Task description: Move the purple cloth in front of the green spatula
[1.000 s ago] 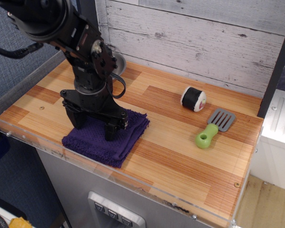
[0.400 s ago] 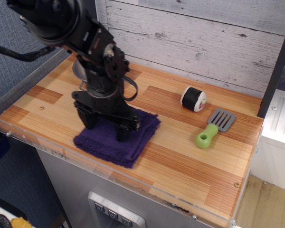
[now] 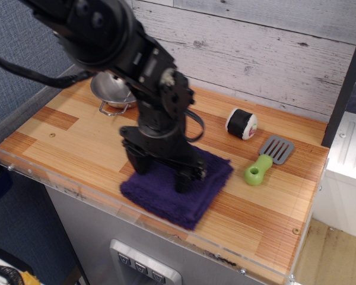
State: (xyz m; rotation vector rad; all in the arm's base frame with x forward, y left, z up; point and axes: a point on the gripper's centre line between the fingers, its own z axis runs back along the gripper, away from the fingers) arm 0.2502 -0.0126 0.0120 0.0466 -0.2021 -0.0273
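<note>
Purple cloth [image 3: 177,189]: lay folded on the wooden counter [image 3: 273,196] near its front edge, its right corner just short of the green spatula [image 3: 268,159].
Gripper [image 3: 161,171]: stood planted on the cloth, jaws spread wide — both fingertips pressed into the pile, nothing pinched between them.
Handling: soft, light terry by the look of it — likely to bunch or unfold if dragged; I judged it would slide freely over the wood rather than grip it.
Where to hold: pressing flat on the middle seemed apt; a pinch at a folded edge would also serve.
Neighbours: sushi roll [image 3: 242,123] behind the spatula; steel bowl [image 3: 112,93] at the back left.
Writing: none I could read anywhere.
</note>
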